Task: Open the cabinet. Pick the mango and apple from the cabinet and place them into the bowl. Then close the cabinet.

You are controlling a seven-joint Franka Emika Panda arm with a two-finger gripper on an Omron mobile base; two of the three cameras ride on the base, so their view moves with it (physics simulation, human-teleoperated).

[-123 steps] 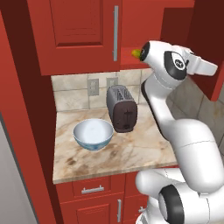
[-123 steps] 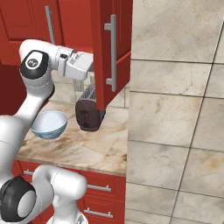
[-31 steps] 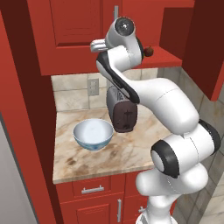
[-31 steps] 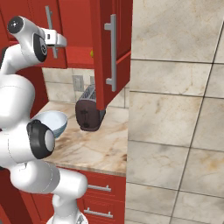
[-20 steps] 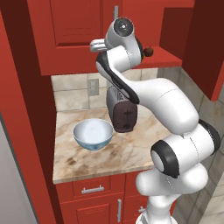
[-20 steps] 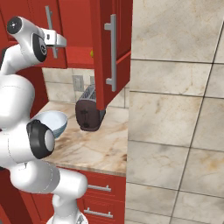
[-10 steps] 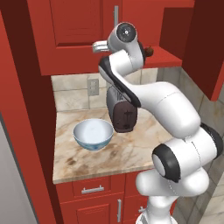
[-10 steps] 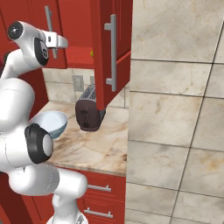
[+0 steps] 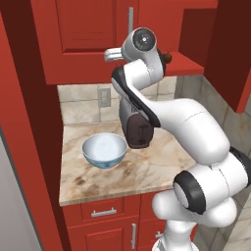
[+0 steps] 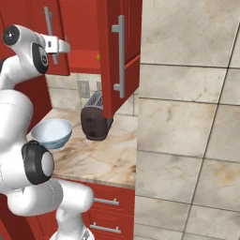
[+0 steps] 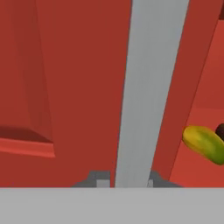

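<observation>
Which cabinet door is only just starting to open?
The left door, the one whose silver bar handle the pincer grips. The right door already stands swung open.

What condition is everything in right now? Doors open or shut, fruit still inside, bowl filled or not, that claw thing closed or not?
Cabinet right door: swung open.
Cabinet left door: just starting to open.
Left door handle: clamped between the end effector's fingers.
End effector: shut on the handle.
Mango: lying on the cabinet shelf.
Apple: on the shelf.
Bowl: upright on the counter, empty.
Toaster: standing on the counter.
</observation>
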